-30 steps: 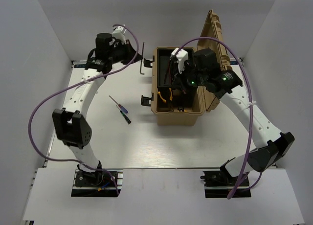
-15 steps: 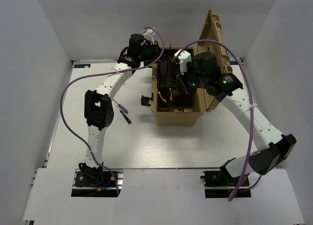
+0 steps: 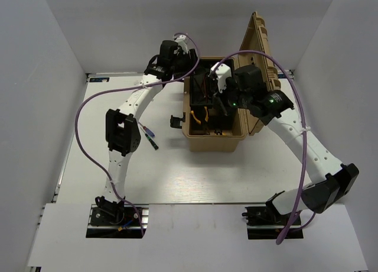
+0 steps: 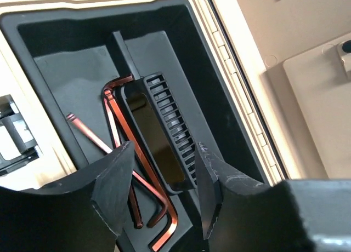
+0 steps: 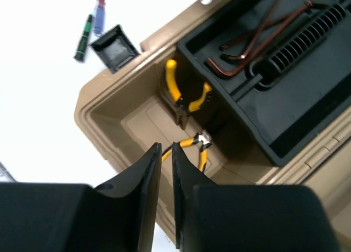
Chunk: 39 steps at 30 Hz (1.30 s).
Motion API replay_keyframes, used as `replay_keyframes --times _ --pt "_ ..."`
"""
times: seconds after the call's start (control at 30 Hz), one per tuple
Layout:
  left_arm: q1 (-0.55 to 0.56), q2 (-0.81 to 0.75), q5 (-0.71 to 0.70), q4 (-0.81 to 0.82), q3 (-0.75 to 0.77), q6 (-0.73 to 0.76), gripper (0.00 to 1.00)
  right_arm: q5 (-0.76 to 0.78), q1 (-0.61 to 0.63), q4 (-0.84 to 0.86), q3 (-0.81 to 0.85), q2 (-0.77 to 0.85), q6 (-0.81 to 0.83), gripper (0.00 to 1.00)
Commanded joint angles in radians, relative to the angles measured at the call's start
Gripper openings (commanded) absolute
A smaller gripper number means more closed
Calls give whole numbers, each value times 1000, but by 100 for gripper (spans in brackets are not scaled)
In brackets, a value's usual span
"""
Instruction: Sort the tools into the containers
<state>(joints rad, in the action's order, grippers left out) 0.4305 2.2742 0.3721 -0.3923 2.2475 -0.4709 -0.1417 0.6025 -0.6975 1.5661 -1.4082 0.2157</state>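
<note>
The tan toolbox stood open at about one o'clock from the middle of the table. Its ribbed lid was propped upright along the box's three o'clock side. A black tray sat in the twelve o'clock half of the box, with a ribbed carrying handle rising from its middle. Several copper-coloured hex keys lay in the tray, touching one another and partly tucked under that handle.

The left gripper hung over the tray from the box's eleven o'clock corner. Its fingers were spread well apart with nothing between them, and the handle and keys showed below the gap.

The right gripper reached in from the three o'clock side, above the six o'clock half of the box. Its fingers were parted by only a narrow slit and held nothing. Below them, on the tan floor of that half, lay two pliers with yellow handles. One leaned against the tray's wall, and the other lay just beside it, nearer the fingertips.

Outside the box, at its nine o'clock, a blue-handled screwdriver lay flat on the table. A slim dark tool lay just beside it. Both were near the black latch on that wall and apart from either gripper.
</note>
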Motion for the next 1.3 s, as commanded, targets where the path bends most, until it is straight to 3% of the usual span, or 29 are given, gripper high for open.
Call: replay_keyframes --times 0.0,0.07,0.1,0.13,0.2,0.27,0.3,0.37,0.4,0.43,0.53,0.6,0.83,0.93,1.0,1.07,1.13,1.27 --pt "10 -48 -19 -20 35 12 58 -93 -4 10 14 51 31 19" --pt "10 -105 -33 -43 35 21 52 -232 -6 -45 23 61 60 9" --pt "10 -134 -48 -54 24 46 40 -330 -4 -63 23 72 89 0" --pt "19 -171 -92 -63 0 58 30 -341 -6 -65 26 75 88 0" --pt "19 -333 -154 -72 -151 77 6 -249 -6 -53 38 87 55 0" --pt "19 -469 -287 -72 -300 86 0 -129 -7 17 45 97 21 0" --pt "19 -540 -335 -56 -474 86 0 21 -10 30 60 98 -19 0" --pt "19 -741 -439 -45 -642 86 0 239 -30 93 74 98 -30 0" --pt "8 -798 -467 -45 -787 75 5 279 -33 104 104 98 -32 0" --pt "-2 -850 -514 -55 -852 65 22 356 -46 110 115 94 -32 0" --pt "-3 -1001 -607 -97 -1064 16 50 465 -61 180 172 83 -24 0" --pt "-3 -1056 -628 -115 -1173 -32 58 493 -70 216 213 71 -7 0" --pt "-3 -1087 -614 -96 -1327 -89 60 524 -107 257 373 25 -1 0" --pt "-3 -1072 -614 -95 -1336 -98 60 680 -121 360 371 18 54 0" --pt "-3 -1044 -624 -86 -1336 -98 60 840 -136 496 310 28 189 0" --pt "-3 -997 -624 -76 -1327 -98 60 922 -162 761 209 53 335 0" --pt "-3 -952 -624 -76 -1297 -107 60 936 -185 853 160 72 410 0" --pt "-3 -822 -674 -109 -1241 -136 52 918 -242 810 63 133 389 0"
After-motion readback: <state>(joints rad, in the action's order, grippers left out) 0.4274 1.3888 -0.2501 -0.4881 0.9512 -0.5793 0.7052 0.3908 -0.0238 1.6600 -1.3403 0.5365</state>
